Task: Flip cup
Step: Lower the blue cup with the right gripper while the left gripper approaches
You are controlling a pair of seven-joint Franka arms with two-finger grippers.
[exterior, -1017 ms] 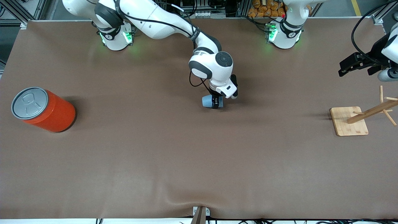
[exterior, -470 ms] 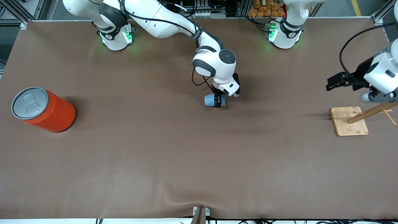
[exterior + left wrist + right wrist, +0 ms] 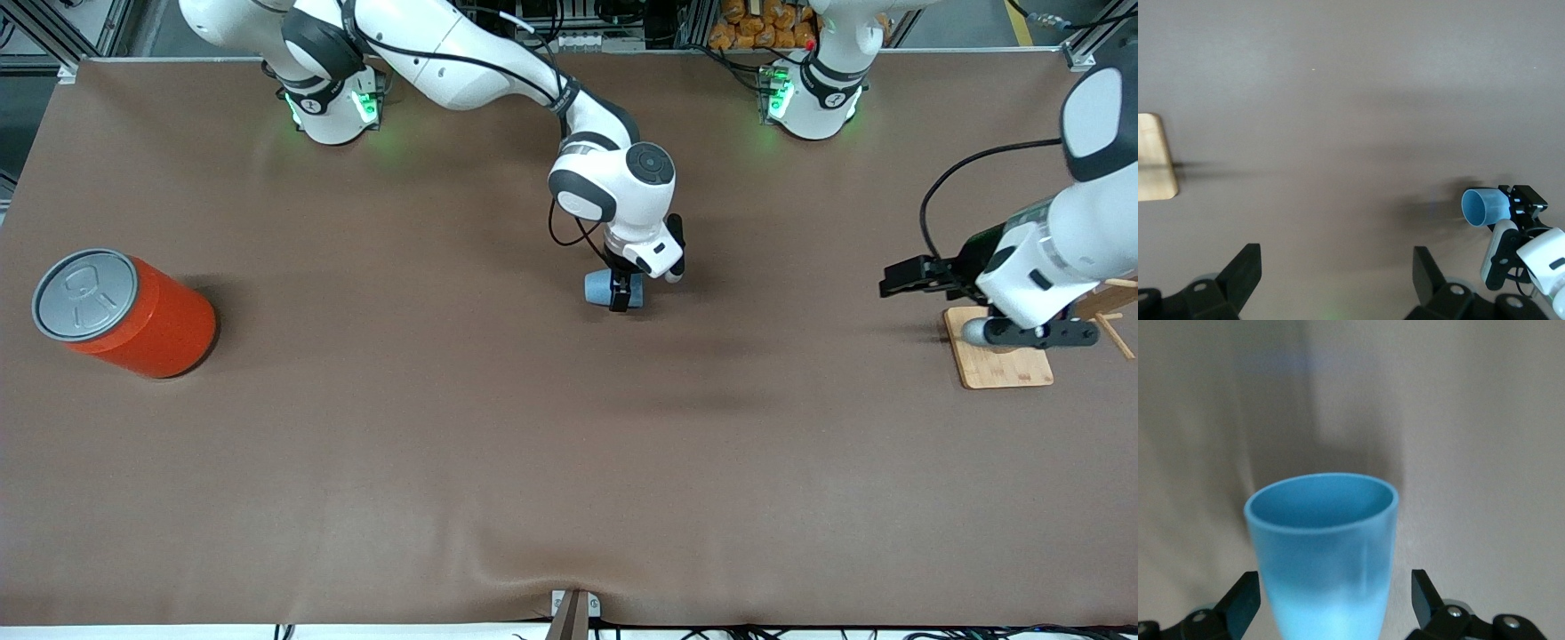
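Observation:
The light-blue cup [image 3: 597,286] lies on its side near the table's middle, its mouth toward the left arm's end of the table. My right gripper [image 3: 625,292] is open and straddles the cup's narrow end. In the right wrist view the cup [image 3: 1321,547] fills the space between the fingers [image 3: 1245,600], with a small gap on each side. My left gripper [image 3: 892,284] is open and empty, over the table beside the wooden stand. The left wrist view shows its gripper [image 3: 1337,257] and, farther off, the cup [image 3: 1481,207].
A large orange can [image 3: 133,316] with a grey pull-tab lid stands at the right arm's end of the table. A wooden peg stand [image 3: 1000,360] stands at the left arm's end, partly under the left arm; its base shows in the left wrist view [image 3: 1155,157].
The left arm has swung in from the table's end toward the middle, now over the stand's base. The right gripper and the cup shifted slightly early on, then stayed still.

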